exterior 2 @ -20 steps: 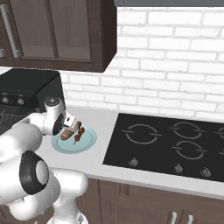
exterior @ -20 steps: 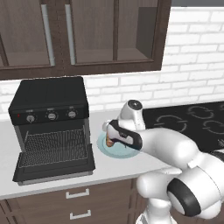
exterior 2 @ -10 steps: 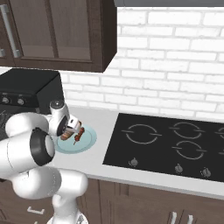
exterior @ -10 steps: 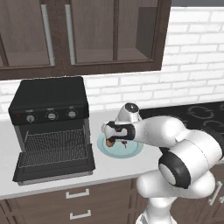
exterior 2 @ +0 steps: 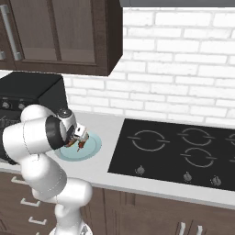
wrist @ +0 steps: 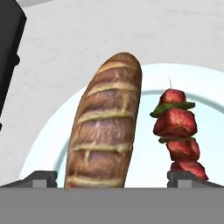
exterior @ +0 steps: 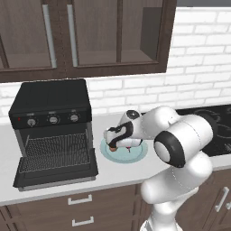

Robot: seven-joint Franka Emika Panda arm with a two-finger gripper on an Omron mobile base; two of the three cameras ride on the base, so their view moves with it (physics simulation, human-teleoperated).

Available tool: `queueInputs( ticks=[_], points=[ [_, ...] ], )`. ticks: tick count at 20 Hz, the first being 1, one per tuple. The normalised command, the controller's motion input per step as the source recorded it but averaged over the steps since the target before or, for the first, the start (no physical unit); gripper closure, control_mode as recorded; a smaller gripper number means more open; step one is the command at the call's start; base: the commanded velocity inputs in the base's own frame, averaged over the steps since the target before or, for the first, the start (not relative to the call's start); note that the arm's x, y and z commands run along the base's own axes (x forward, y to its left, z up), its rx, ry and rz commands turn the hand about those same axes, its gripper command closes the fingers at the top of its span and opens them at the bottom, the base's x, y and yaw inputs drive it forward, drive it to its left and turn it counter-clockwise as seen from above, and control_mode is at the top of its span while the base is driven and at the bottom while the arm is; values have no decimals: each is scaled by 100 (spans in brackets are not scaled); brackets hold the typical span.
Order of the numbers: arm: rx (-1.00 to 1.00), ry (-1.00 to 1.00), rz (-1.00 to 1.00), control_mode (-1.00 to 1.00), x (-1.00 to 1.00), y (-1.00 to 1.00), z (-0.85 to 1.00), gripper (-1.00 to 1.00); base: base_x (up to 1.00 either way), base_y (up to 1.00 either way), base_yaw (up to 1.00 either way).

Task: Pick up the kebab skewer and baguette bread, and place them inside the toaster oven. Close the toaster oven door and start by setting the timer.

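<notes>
While the gripper hangs low over the pale blue plate with its fingers spread wide and nothing between them, no part of the task looks done yet. Both foods lie on that plate: the baguette bread on the left of the hand view, the kebab skewer beside it and apart, red chunks with green bits on a thin stick. One fingertip sits at the loaf's outer side, the other near the skewer's end, so the jaws bracket both; which gets picked first, cannot tell.

Farther off on the counter, the toaster oven stands left of the plate, its toaster oven door folded down flat, wire rack bare. Left to do, judging from this: grasp and load both items, shut the door, turn the timer knob.

Against the earlier frames, the arm has folded in closer and the hand has dropped nearer the plate; food, plate and oven sit unchanged, jaws stay wide.
</notes>
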Motion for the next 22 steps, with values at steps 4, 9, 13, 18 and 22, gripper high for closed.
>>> queueInputs(
  ticks=[4,9,13,18,22],
  points=[
    [0,4,0,-100,15,4,-13,-100,0,0,0],
    [0,5,0,-100,0,16,-1,-100,0,0,0],
    [0,1,0,-100,2,13,0,-100,0,0,0],
    [0,1,0,-100,10,2,-6,-100,0,0,0],
    [0,1,-1,-100,11,0,-20,-100,0,0,0]
  ],
)
